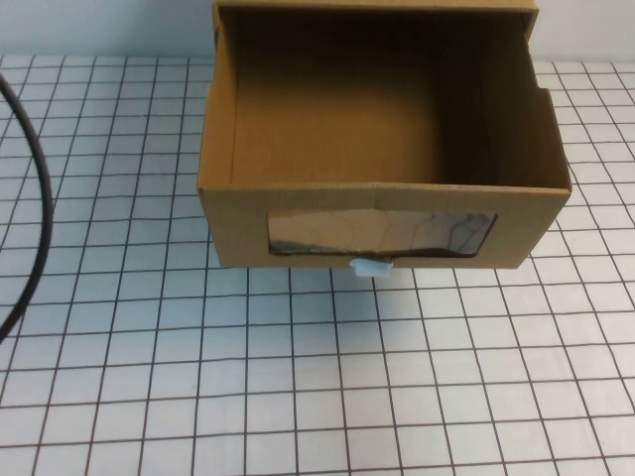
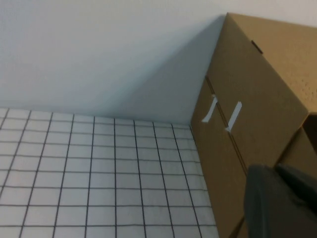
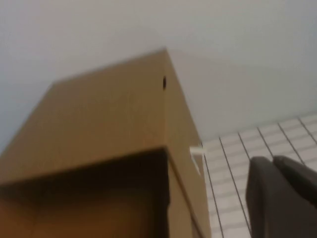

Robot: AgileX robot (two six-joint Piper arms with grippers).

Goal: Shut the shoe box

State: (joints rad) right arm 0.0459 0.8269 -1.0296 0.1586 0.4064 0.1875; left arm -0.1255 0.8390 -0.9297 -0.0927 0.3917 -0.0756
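A: Where do we see the shoe box [image 1: 382, 178]?

B: At the worktop's [image 1: 298, 397] far edge, about centre. Drawer is pulled out toward the near edge and empty; window [image 1: 382, 233] and tab [image 1: 371, 267] face us.

A: Grippers?

B: Left gripper [image 2: 277, 203] sits beside the box's left side, right gripper [image 3: 280, 193] by its right side. We can't tell how far open either is, or whether either holds anything. A cable [image 1: 35, 198] runs along the left edge.

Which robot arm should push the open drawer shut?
Hard to say; maybe right. Neither arm shows from above. The right gripper is beside the shoe box and its open drawer; the left gripper is beside the box's outer side wall.
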